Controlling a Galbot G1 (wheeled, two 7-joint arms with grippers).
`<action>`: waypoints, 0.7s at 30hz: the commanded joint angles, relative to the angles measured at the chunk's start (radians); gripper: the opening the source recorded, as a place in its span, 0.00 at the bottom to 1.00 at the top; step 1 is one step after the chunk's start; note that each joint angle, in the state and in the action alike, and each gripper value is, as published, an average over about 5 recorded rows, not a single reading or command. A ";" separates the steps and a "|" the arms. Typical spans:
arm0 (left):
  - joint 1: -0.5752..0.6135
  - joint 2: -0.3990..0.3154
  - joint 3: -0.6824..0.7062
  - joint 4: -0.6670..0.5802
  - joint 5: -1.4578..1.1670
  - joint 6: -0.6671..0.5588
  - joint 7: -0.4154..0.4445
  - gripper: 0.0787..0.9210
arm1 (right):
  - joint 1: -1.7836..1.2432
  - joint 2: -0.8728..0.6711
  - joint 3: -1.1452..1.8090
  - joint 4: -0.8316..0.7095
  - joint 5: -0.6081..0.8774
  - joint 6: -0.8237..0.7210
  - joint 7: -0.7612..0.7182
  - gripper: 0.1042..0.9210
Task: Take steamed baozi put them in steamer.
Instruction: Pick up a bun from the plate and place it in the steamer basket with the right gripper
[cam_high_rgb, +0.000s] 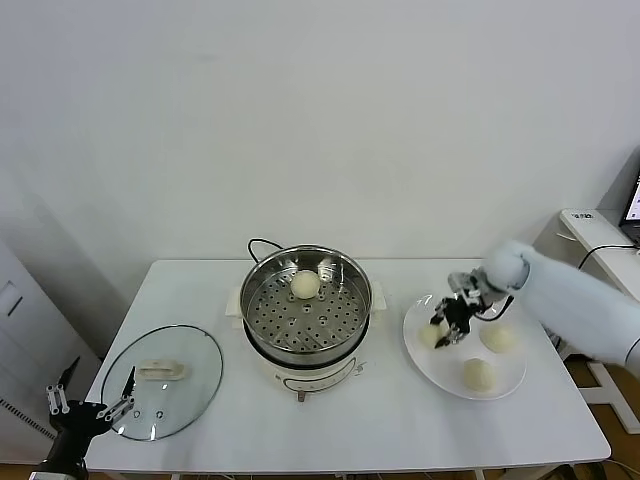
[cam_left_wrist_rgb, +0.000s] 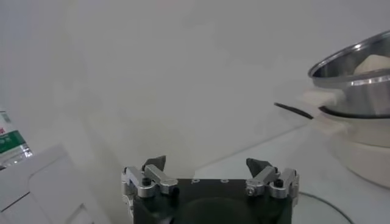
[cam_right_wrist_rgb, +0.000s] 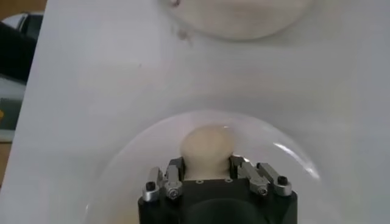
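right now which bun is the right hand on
The bun on the plate nearest the steamer. The right hand straddles it, a finger on each side. The other two plate buns sit apart, untouched.

No readable text anywhere in the 3 views.

The only hint of print is a green-and-white label (cam_left_wrist_rgb: 11, 141) at the edge of the left wrist view, on an object mostly cut off by the frame; its marks are too small and blurred to make out as letters or numbers. The cream-white base of the steamer (cam_high_rgb: 306, 372) carries 1 small dark control mark at its front, with no legible lettering.
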 joint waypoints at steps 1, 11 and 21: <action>0.000 0.003 0.003 -0.003 0.000 0.000 0.001 0.88 | 0.323 -0.025 -0.183 0.066 0.295 -0.034 -0.011 0.42; 0.011 -0.015 0.012 -0.020 0.008 -0.009 0.001 0.88 | 0.499 0.083 -0.261 0.285 0.507 -0.267 0.017 0.42; 0.012 -0.029 0.019 -0.033 0.011 -0.010 0.002 0.88 | 0.321 0.271 -0.244 0.350 0.362 -0.395 0.154 0.41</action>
